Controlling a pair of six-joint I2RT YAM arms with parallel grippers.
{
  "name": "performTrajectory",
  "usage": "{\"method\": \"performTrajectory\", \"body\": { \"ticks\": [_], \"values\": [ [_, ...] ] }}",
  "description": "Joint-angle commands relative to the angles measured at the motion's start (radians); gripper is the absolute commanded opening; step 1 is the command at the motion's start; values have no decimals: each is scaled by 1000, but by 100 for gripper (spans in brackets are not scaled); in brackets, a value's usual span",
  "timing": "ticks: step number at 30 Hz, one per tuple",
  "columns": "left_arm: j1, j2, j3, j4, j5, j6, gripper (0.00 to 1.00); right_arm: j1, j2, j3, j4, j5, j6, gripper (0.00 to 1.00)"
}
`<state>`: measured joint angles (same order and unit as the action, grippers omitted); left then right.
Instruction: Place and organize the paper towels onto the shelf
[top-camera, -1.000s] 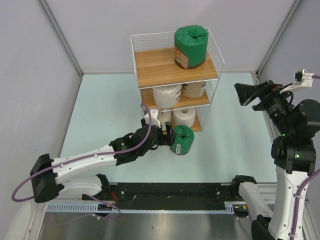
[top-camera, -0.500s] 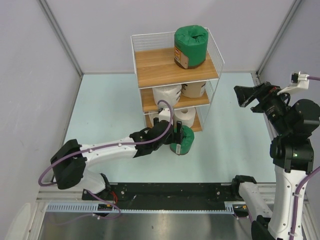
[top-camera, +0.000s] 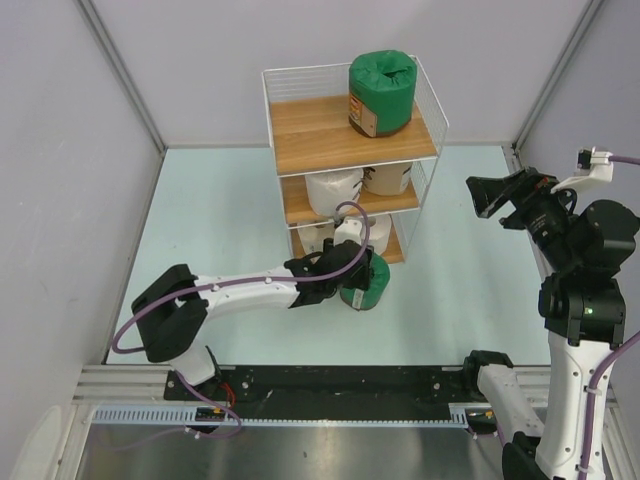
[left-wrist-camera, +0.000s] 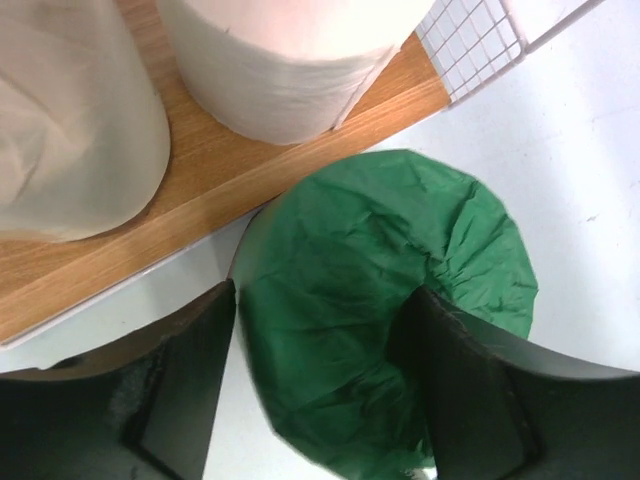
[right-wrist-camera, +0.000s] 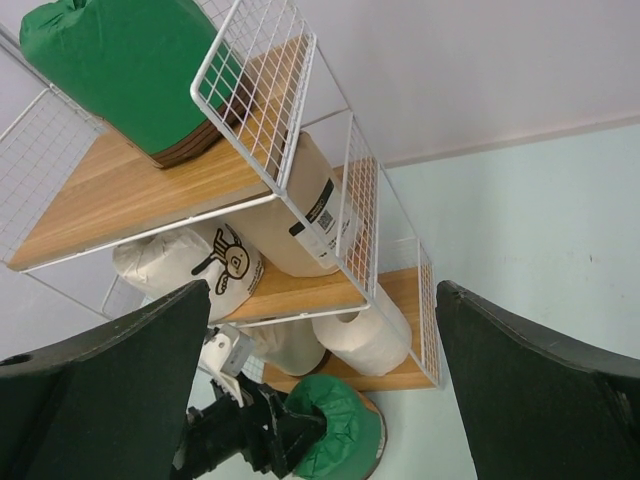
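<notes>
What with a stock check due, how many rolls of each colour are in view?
Green rolls: 2
White rolls: 3
Tan roll: 1
Total: 6

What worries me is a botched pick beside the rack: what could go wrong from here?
1. The left fingers straddle the green roll on soft, crinkled wrap; it may slip or tilt when lifted.
2. The roll stands right beside the bottom board, so lifting could snag the wire shelf or nudge the white roll.
</notes>
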<state>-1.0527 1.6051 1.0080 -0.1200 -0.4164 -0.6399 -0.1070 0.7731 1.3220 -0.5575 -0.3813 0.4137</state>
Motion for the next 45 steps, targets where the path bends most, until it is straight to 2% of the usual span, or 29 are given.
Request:
{"method": "performTrajectory", "body": {
  "ticks": [1, 3, 6, 11, 14, 17, 21, 23, 24, 26, 28, 30, 32, 35, 38, 45],
  "values": [
    [3, 38, 49, -44, 20, -15, 61, -2, -15, -4, 7, 1, -15, 100],
    [2, 30, 49, -43, 39, -6, 49, -2, -18, -4, 1, 8, -21, 100],
    [2, -12, 47, -56, 76, 2, 39, -2, -24, -4, -5, 21, -26, 100],
    [-16, -178, 49, -112, 160, 35, 38, -2, -26, -4, -4, 41, -27, 100],
    [-39, -315, 102, -177, 212, 84, 39, -2, -24, -4, 1, 51, -24, 100],
    [-66, -418, 233, -269, 206, 141, 38, -2, -23, -4, 4, 59, -13, 100],
    [-72, -471, 523, -385, 113, 204, 35, -2, -20, -4, 5, 52, 8, 100],
    [-73, -452, 633, -408, 79, 256, 35, -3, -18, -4, 8, 39, 19, 100],
    [-72, -436, 753, -429, 59, 300, 36, -3, -18, -4, 10, 36, 22, 100],
    [-70, -362, 878, -454, 30, 342, 36, -2, -23, -3, 13, 33, 25, 100],
    [-53, -288, 1081, -507, 16, 403, 36, -2, -27, -4, 11, 33, 23, 100],
    [21, -177, 1282, -578, 46, 410, 36, -3, -32, -4, 11, 38, 23, 100],
    [101, -114, 1424, -616, 148, 382, 34, -3, -37, -3, 10, 33, 22, 100],
    [239, -80, 1430, -587, 211, 355, 32, -3, -37, -4, 10, 28, 27, 100],
    [311, -68, 1416, -566, 251, 330, 32, -3, -32, -4, 11, 27, 25, 100],
    [365, -47, 1380, -553, 265, 338, 32, -3, -28, -4, -8, 35, 16, 100]
  ]
}}
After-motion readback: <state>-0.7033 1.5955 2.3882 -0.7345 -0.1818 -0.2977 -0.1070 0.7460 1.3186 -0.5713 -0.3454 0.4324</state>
